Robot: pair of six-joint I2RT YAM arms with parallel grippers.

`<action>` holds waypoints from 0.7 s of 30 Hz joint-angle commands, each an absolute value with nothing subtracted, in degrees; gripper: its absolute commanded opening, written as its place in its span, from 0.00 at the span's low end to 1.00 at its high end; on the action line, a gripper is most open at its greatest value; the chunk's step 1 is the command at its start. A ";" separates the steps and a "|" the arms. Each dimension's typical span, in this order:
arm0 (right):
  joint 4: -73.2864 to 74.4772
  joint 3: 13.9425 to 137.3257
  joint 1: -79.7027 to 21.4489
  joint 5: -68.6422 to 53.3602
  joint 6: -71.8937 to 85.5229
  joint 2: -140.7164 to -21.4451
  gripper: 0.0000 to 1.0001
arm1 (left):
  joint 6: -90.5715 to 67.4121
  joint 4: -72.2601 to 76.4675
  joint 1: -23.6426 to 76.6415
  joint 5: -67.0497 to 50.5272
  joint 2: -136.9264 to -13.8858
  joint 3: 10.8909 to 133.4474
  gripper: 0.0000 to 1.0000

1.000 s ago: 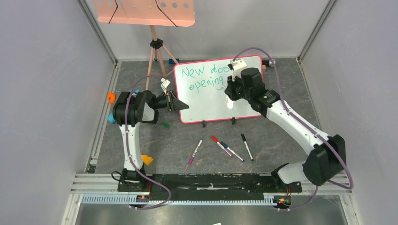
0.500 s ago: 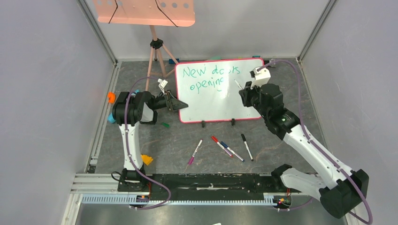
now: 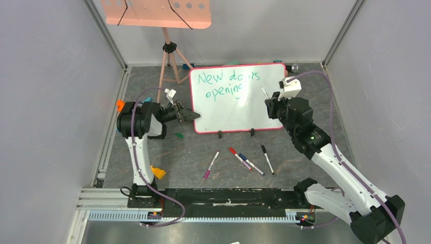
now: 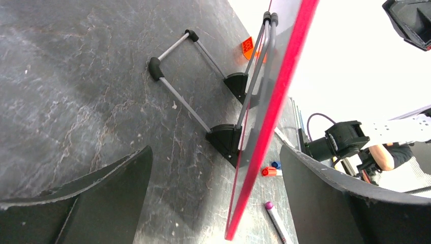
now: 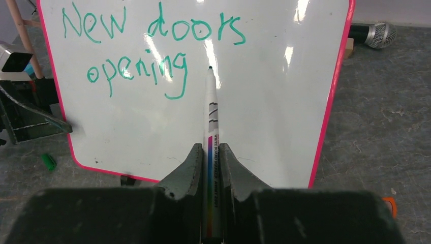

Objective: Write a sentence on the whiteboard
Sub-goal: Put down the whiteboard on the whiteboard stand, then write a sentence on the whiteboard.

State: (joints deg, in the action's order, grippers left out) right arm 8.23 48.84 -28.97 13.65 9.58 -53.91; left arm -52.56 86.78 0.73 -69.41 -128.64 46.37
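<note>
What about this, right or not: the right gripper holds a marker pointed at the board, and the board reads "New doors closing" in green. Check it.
One word is wrong. The sentence on the board reads "New doors opening", not "closing", as the right wrist view shows. The rest stands: the right gripper holds a marker pointed at the board, and the writing is green.

From overhead the salmon perforated tray (image 3: pixel 152 12) is cut off by the top edge; middle letters in the first line of the sentence (image 3: pixel 226 91) are too washed out to read; a microphone (image 5: pixel 378 34) loses its handle behind the whiteboard (image 5: pixel 254 127); from the left wrist the board is seen nearly edge-on; the marker (image 5: pixel 211 112) has its lower barrel hidden inside the right gripper (image 5: pixel 209 150).
</note>
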 commanded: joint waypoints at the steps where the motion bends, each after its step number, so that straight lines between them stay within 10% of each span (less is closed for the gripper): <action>1: 6.91 49.38 -28.74 16.68 9.19 -54.69 0.00 | -48.41 89.21 0.09 -66.03 -123.17 43.04 1.00; 21: 10.29 61.86 -28.61 10.08 7.43 -73.40 0.00 | -49.65 89.21 -6.42 -60.47 -105.90 25.82 1.00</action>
State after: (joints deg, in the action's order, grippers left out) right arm 10.87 58.59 -28.82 9.93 8.67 -72.29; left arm -50.70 86.74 -6.04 -61.82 -108.29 26.79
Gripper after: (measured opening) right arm 0.135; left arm 0.993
